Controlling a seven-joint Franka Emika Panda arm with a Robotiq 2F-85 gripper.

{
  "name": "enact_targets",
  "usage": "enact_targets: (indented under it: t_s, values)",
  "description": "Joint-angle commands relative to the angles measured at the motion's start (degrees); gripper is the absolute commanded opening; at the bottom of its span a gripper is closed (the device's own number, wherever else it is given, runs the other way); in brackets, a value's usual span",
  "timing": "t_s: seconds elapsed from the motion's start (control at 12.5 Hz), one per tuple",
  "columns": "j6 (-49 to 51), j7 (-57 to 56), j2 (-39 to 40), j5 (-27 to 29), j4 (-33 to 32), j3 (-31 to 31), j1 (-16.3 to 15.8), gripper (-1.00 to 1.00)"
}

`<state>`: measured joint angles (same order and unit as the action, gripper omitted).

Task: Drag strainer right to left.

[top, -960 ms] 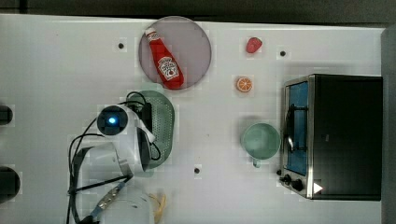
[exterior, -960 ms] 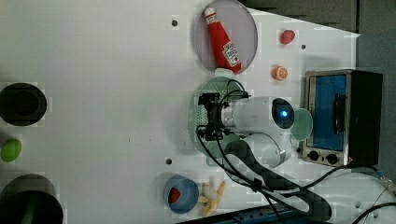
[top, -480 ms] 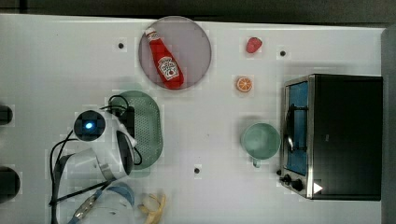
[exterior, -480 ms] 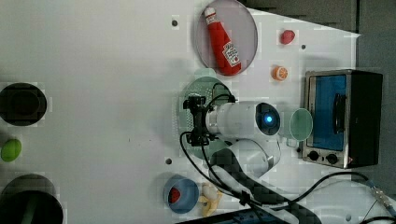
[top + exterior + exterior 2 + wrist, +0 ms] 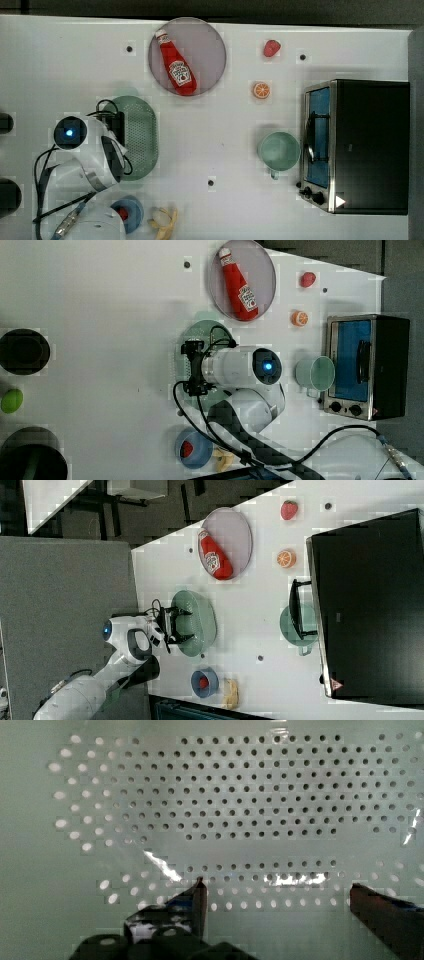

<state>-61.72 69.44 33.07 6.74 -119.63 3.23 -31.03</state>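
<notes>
The strainer (image 5: 142, 135), a pale mint-green oval colander with a dotted floor, lies on the white table in the top view's left half. It also appears in the left view (image 5: 202, 326) and the right view (image 5: 200, 622). My gripper (image 5: 117, 131) hangs over the strainer's end nearest the top view's left edge. In the right view the gripper (image 5: 182, 625) stands open, its two black fingers spread across the bowl. The wrist view shows the perforated floor (image 5: 250, 810) close below the gripper (image 5: 277, 887), with nothing held between the fingers.
A grey plate (image 5: 210, 40) carrying a ketchup bottle (image 5: 175, 70) sits behind the strainer. A mint cup (image 5: 278, 151) and a toaster oven (image 5: 360, 145) stand at the top view's right. An orange slice (image 5: 261, 90), a strawberry (image 5: 271, 48), a blue bowl (image 5: 127, 212) and a banana (image 5: 165, 220) lie around.
The arm and the strainer have both shifted toward the top view's left. The fingers have stayed apart throughout.
</notes>
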Motion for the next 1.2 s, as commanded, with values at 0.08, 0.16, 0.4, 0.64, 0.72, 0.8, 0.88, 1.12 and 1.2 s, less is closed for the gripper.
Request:
enact_targets:
  t_s: [0.08,0.16,0.4,0.64,0.72,0.8,0.88,1.12,1.2]
  values:
    - [1.12,5.04,1.59,-0.39,3.33,0.74,-2.62,1.0]
    - [1.17,5.63,2.19,-0.39,4.42,0.74,-3.21,1.0]
    - [1.2,6.35,3.9,-0.38,7.18,0.74,-4.61,1.0]
    - [1.98,7.32,4.95,-0.32,9.09,0.77,-5.69,1.0]
    - [2.09,7.29,5.18,-0.32,9.34,0.78,-6.07,1.0]
    - [1.94,7.3,5.27,-0.32,9.61,0.78,-6.51,1.0]
    - [2.23,7.46,5.27,-0.32,9.83,0.78,-6.84,1.0]
    - [2.07,8.26,5.46,-0.31,10.47,0.77,-7.26,1.0]
    - [2.09,9.56,5.62,-0.32,10.75,0.83,-7.32,1.0]
